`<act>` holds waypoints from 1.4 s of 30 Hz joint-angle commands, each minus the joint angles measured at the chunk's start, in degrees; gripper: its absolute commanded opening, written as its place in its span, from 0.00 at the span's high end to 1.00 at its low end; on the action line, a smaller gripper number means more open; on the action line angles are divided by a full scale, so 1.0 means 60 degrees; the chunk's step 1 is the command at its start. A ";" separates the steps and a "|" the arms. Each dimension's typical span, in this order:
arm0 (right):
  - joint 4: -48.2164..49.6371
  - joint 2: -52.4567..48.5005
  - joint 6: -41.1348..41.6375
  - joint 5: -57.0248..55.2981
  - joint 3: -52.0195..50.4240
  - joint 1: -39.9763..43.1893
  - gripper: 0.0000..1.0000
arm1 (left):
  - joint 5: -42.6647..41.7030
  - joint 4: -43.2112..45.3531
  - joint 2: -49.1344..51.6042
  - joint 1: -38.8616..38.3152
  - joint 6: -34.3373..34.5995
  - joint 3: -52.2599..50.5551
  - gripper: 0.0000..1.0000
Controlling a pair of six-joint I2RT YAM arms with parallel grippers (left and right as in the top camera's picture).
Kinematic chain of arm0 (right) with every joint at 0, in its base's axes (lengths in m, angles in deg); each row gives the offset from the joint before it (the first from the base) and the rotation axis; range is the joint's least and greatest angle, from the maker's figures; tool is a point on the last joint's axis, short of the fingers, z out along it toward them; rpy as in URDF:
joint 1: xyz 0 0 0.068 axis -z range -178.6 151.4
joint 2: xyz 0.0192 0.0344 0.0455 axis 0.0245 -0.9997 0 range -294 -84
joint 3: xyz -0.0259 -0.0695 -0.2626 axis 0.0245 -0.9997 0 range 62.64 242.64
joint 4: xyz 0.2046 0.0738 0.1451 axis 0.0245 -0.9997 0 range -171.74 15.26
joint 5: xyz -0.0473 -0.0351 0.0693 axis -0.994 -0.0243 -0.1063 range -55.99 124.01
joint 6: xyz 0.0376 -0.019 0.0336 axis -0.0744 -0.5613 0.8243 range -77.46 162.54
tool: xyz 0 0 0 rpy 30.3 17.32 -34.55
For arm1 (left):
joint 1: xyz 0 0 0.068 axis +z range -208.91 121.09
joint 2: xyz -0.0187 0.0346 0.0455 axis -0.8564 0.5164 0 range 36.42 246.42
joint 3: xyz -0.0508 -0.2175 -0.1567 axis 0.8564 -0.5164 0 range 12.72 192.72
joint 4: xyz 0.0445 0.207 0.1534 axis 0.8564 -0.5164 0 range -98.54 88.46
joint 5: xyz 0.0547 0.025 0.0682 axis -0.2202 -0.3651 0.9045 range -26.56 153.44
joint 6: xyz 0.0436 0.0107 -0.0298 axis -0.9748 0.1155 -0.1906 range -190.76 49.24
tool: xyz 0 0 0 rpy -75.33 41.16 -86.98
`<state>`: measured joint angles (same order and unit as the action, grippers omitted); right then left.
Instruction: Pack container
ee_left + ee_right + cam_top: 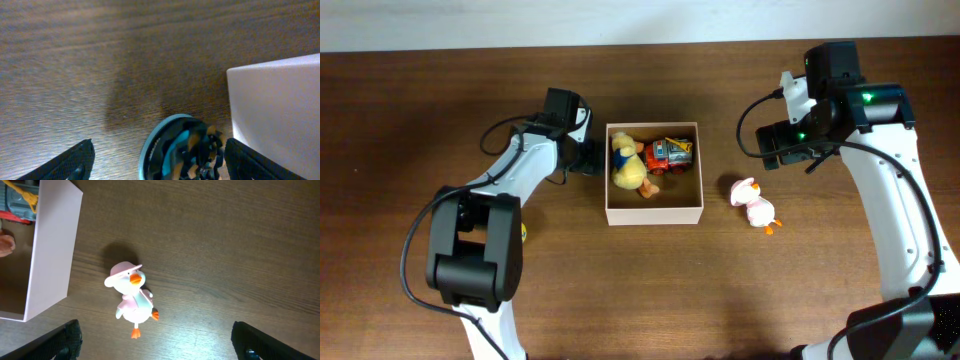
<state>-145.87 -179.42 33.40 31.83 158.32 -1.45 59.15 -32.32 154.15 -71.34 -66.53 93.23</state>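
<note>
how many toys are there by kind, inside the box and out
duck toys: 2, a yellow duck in the container and a pink duck on the table
toy truck: 1, in the container
teal round toy: 1, on the table beside the container
total: 4

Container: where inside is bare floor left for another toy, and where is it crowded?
Bare floor runs along the container's wall on the robot's side, clear of the yellow duck and red truck. The far half, holding both toys, is crowded.
</note>
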 commanded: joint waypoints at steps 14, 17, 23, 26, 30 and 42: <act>0.0004 0.0036 0.0076 -0.0113 0.0091 0.0051 0.01 | -0.0437 0.0018 0.0080 0.0007 0.0117 0.0153 0.35; 0.0004 0.0036 0.0076 -0.0113 0.0091 0.0051 0.01 | -0.0437 -0.0022 0.0076 0.0007 0.0117 0.0153 0.35; 0.0004 0.0036 0.0080 -0.0113 0.0091 0.0051 0.01 | -0.0430 -0.0266 0.0073 0.0007 0.0113 0.0153 0.39; 0.0004 0.0036 0.0076 -0.0113 0.0091 0.0051 0.01 | -0.0430 -0.0335 0.0073 0.0007 0.0113 0.0153 0.40; 0.0004 0.0036 0.0076 -0.0117 0.0091 0.0051 0.01 | -0.0430 -0.0372 0.0073 0.0007 0.0113 0.0153 0.41; 0.0004 0.0036 0.0076 -0.0113 0.0091 0.0051 0.01 | -0.0423 -0.1031 -0.0109 0.0018 0.0084 0.0743 0.47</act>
<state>-145.87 -179.42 33.40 31.83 158.32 -1.45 57.40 -37.59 154.35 -71.34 -65.94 95.13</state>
